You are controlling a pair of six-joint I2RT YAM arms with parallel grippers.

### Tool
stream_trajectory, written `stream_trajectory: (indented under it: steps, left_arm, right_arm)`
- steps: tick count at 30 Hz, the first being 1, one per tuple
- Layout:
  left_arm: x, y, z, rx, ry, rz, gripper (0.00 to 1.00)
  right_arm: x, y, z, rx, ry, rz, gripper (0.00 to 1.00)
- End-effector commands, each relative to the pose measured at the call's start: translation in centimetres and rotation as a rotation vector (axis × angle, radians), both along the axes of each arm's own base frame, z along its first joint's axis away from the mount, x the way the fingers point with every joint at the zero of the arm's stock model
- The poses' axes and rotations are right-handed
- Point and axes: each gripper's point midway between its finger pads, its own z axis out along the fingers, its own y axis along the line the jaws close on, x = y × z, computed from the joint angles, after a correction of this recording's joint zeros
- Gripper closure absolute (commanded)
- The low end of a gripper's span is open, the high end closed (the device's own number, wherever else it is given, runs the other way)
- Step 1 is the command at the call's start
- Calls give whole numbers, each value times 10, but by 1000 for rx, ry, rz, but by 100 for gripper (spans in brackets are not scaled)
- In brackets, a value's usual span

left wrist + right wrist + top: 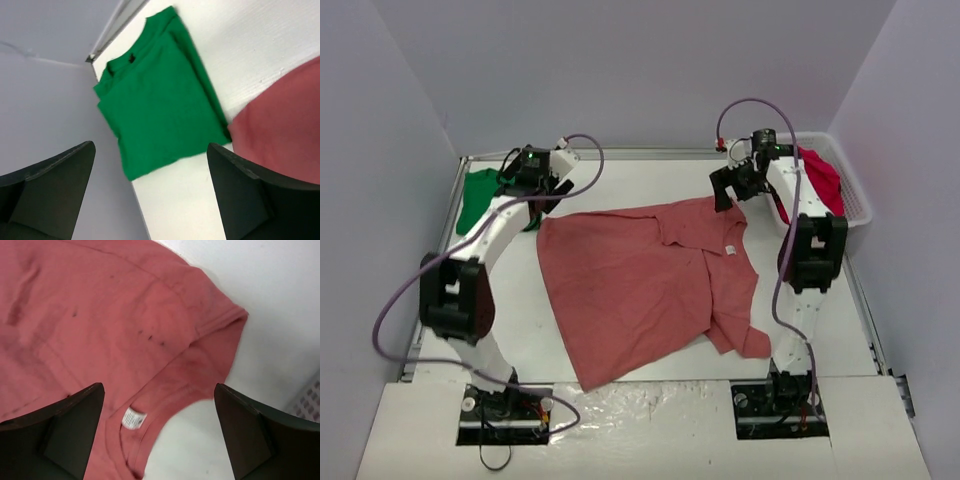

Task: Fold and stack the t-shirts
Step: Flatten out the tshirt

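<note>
salmon-pink cotton t-shirt (630, 290) lies spread and rumpled across the middle of the white surface (520, 330), its neck opening, with a small white label (134, 418), turned toward the right side. a bright green folded t-shirt (155, 105) sits at the far left corner, just beside the pink one's edge. a crimson t-shirt (820, 180) is heaped in the white plastic lattice basket (855, 205) at the far right. the left gripper (151, 145) hovers over the green tee's near edge, fingers spread wide, holding nothing. the right gripper (159, 386) hovers over the pink shirt's collar and shoulder, likewise spread and empty.
</note>
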Motion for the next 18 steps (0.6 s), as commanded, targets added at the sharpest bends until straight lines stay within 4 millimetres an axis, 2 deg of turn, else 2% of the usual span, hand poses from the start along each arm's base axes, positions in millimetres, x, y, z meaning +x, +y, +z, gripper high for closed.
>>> stream_trajectory:
  steps: [1,4,5,6,7,8,9,10,12,13,14,15,18]
  left_arm:
    - [-41,-2,36,-56,-44,-11,6]
    - [-83,-10,35,-110,1,-79,6]
    - [-95,-12,34,-119,15,-108,6]
    - [-115,-13,42,-117,25,-150,6]
    - [-131,-25,28,-150,82,-226,6]
    - [-145,-30,26,-134,114,-299,6]
    - [-173,-35,24,-137,167,-358,6]
    - [-191,-39,12,-139,217,-404,6]
    - [-227,-46,9,-140,270,-506,6]
    - [-240,-51,4,-140,301,-544,6]
    - [-253,-56,-2,-153,336,-595,6]
    - [-269,-55,-8,-154,387,-611,6]
    - [-294,-63,-26,-134,476,-648,6]
  right_arm:
    - [-24,-4,83,4,-154,17,13]
    - [-54,-2,79,9,-122,42,13]
    - [-64,-1,94,14,-152,50,13]
    - [-79,0,86,20,-118,59,14]
    - [-89,0,86,16,-117,73,14]
    - [-102,1,99,15,-145,86,13]
    - [-115,0,97,9,-126,97,13]
    - [-133,-1,97,4,-120,103,13]
    - [-153,-1,93,-3,-109,119,13]
    - [-171,-2,82,-5,-70,126,13]
    - [-181,-1,89,-5,-96,135,13]
    - [-188,-2,88,-10,-96,137,13]
    - [-207,-5,84,-20,-105,125,12]
